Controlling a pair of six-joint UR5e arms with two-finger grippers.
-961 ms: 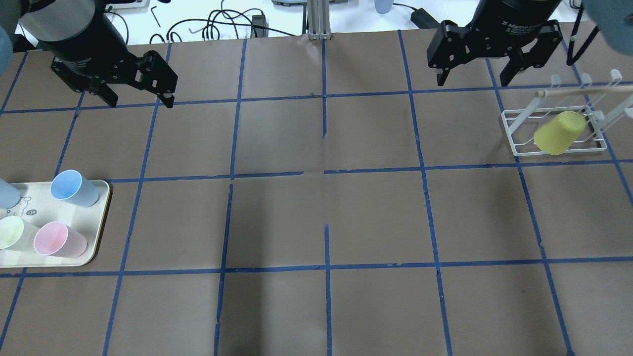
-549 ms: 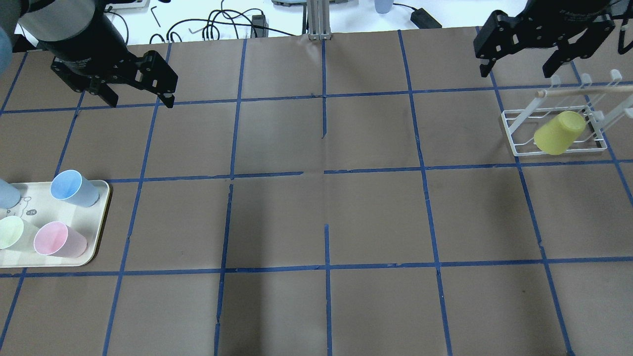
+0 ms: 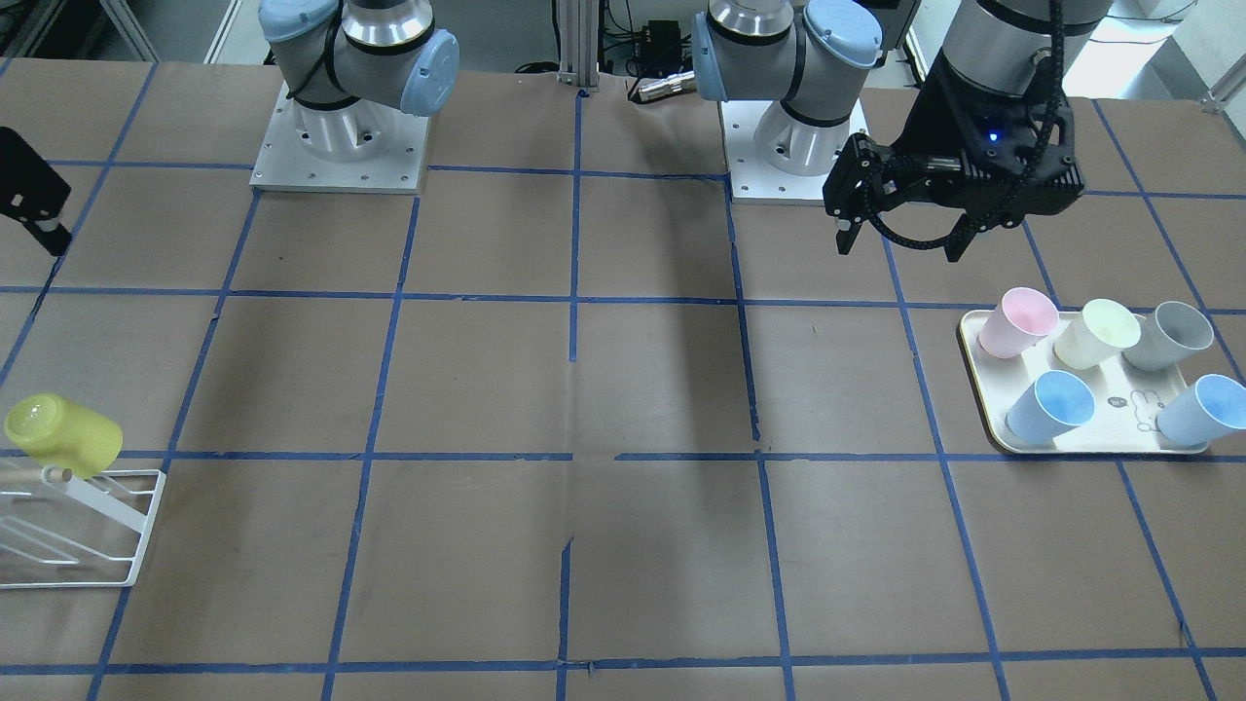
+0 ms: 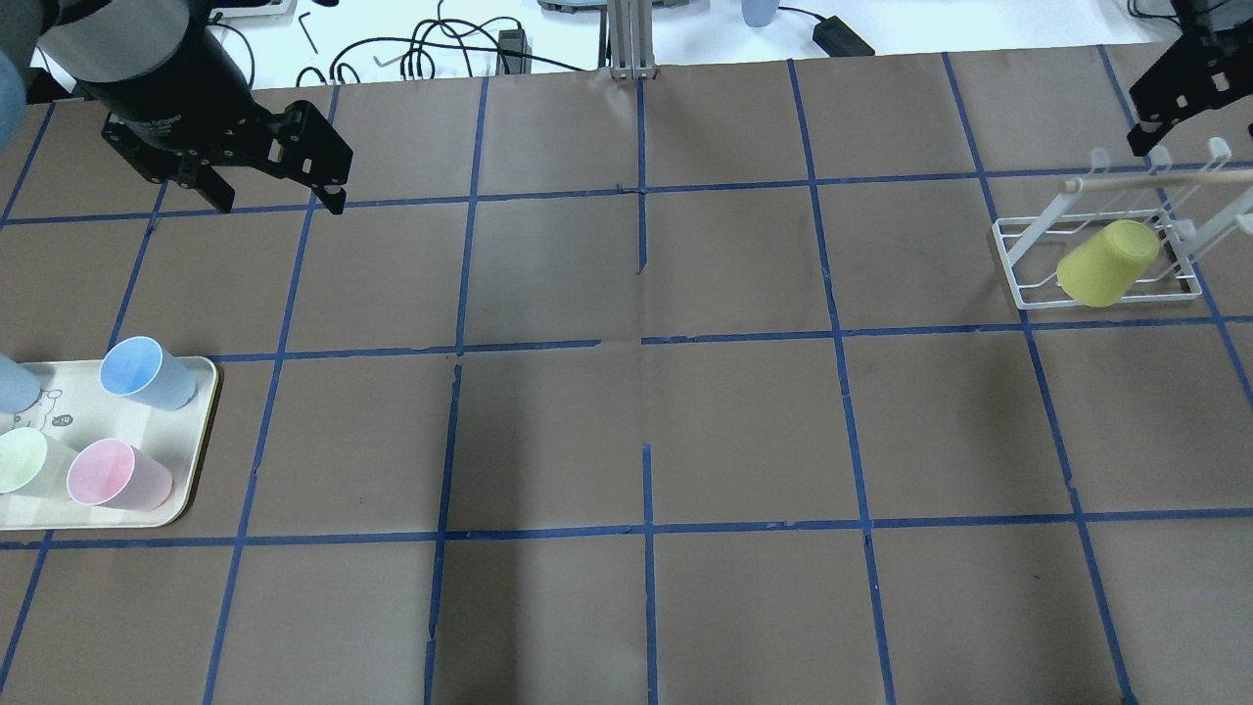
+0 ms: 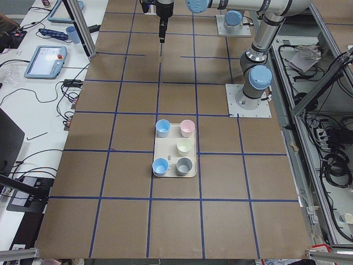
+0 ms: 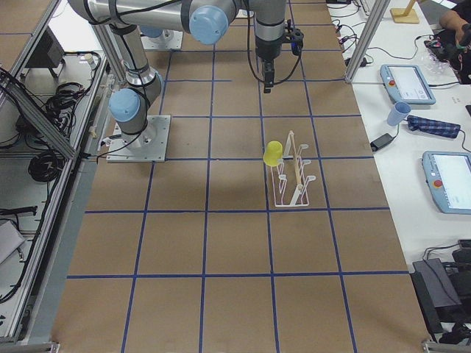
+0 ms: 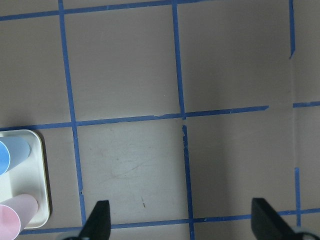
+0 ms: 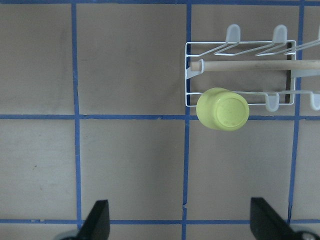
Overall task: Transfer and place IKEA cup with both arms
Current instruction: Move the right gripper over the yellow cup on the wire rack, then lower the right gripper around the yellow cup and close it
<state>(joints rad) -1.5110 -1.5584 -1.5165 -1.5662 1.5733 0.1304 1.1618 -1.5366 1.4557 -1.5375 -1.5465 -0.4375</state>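
Note:
The lime-yellow IKEA cup hangs upside down on a peg of the white wire rack at the table's right. It also shows in the front view and the right wrist view. My right gripper is open and empty, high up and set back from the rack. In the overhead view only one of its fingers shows, at the top right edge. My left gripper is open and empty, hovering at the back left, apart from the tray.
A cream tray at the left edge holds several upright pastel cups: a pink one, a cream one, a grey one and two blue ones. Cables lie beyond the table's far edge.
My right gripper has moved to the right, from the table's back middle-right to the frame's right edge behind the rack. The left gripper and the cup have not moved.

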